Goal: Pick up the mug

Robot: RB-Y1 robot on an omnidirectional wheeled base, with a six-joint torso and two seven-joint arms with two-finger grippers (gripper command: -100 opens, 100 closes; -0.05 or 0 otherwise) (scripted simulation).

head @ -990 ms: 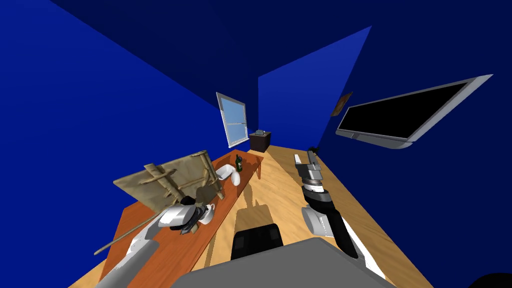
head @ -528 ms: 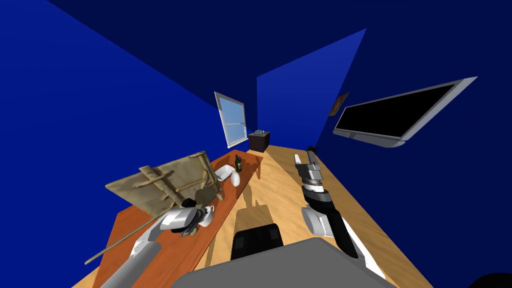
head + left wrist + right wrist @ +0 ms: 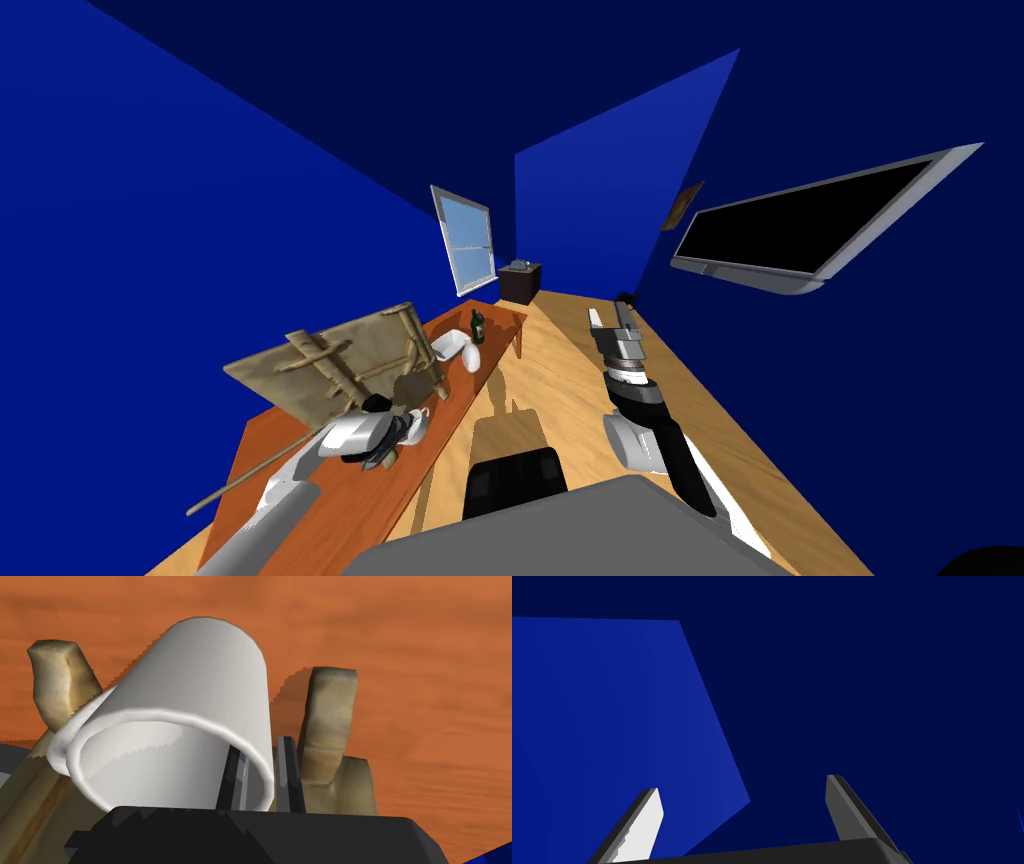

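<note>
My left gripper [image 3: 261, 748] is pinched narrow on the mug [image 3: 200, 676]. One finger is inside the cup. The other finger [image 3: 286, 776] is outside. The white wall of the mug is squeezed between them. The mug leans over in my grip, with its open mouth close to my hand.

Just behind the mug are the legs of a wooden chair [image 3: 327, 716]. Under the mug is the orange table [image 3: 425, 676]. My right gripper [image 3: 743, 783] is well apart from the mug, and its fingers are spread wide with nothing in them.

In the last second my head rocked a little and came back, so the whole room slid over and slid back. The mug and my left hand kept the same place next to each other. I think the grip is made but the lift has hardly begun. I cannot tell if the mug's bottom is off the table yet. The lift should go slow and straight up, because the chair legs are so near the mug that they could bump it.
</note>
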